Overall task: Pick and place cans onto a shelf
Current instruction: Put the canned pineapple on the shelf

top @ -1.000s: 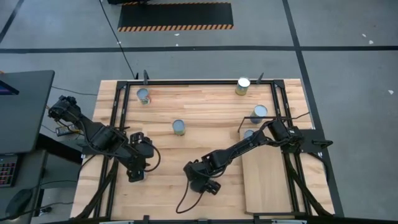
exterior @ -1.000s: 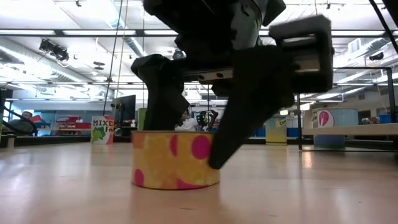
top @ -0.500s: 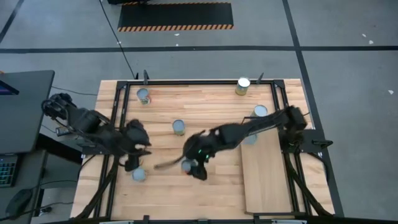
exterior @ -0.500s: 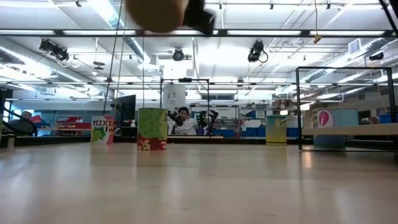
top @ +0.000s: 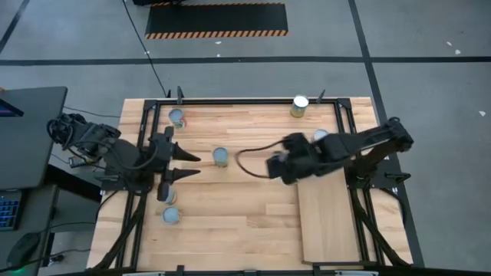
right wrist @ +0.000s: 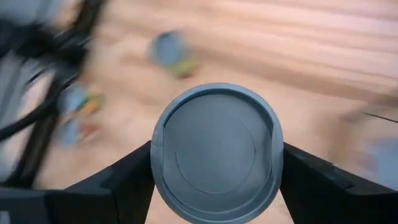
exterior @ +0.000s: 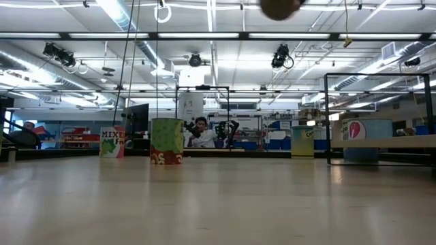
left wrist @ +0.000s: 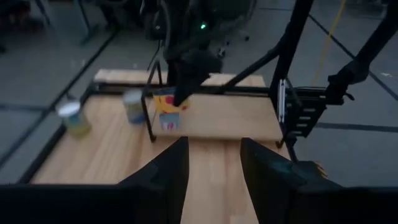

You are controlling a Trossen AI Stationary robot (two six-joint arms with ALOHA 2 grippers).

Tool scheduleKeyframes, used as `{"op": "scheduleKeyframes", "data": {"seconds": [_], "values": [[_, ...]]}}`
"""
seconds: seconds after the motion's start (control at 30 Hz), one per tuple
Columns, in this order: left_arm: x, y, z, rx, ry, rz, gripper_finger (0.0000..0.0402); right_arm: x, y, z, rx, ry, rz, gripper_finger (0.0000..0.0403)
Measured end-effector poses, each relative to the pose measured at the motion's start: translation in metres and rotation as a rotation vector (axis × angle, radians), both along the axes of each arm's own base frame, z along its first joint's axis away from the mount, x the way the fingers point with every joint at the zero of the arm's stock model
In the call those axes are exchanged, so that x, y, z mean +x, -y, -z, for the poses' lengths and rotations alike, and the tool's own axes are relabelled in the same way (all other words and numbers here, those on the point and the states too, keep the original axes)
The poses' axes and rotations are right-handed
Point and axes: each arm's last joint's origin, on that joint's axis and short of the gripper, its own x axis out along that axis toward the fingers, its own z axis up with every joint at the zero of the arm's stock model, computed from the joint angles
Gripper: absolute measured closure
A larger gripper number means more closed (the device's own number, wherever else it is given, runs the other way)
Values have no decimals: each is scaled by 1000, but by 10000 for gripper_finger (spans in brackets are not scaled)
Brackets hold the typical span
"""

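Observation:
My right gripper is shut on a yellow can with pink dots, held high above the table's middle, just left of the shelf. The can's grey top fills the right wrist view. My left gripper is open and empty over the table's left part, pointing toward the right edge. It also shows in the left wrist view. Other cans stand upright on the table: two at the near left, one in the middle, and three at the far side. My right gripper pinches the can's round side wall just below its top rim between its two fingers, one on each side. The fingers come from above, pointing down. The can hangs upright, lifted clear of the table.
A thin black metal frame runs round the table and beside the shelf, with upright posts. A cable loops from the right gripper. A person shows far behind the table in the low view.
My right gripper has lifted the yellow can clear of the near middle of the table and carried it up and toward the right edge, near the shelf. My left gripper has moved toward the far edge, away from the cans at the near left, which stay standing.

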Motion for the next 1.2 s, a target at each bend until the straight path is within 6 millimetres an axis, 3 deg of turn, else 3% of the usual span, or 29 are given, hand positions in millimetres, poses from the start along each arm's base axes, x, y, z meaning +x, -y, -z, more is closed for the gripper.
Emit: {"op": "scheduleKeyframes", "data": {"seconds": [0.1,0.17,0.4,0.63,0.83,1.0,1.2], "values": [[4,0,-4,45,40,14,251,-26,-5,4,-27,-99,167,108],[6,0,-6,76,62,20,251,-29,-10,11,-6,-60,221,107],[10,-7,-10,129,92,1,251,-48,-9,64,37,-182,431,108],[10,-9,-7,191,64,8,251,-94,3,104,73,-410,456,105],[9,-9,-5,201,46,11,251,-135,18,126,122,-455,500,103],[11,-11,-8,185,71,-6,251,-149,31,149,130,-447,532,103],[14,-15,-14,123,137,-43,251,-153,37,175,135,-429,544,101]]}}
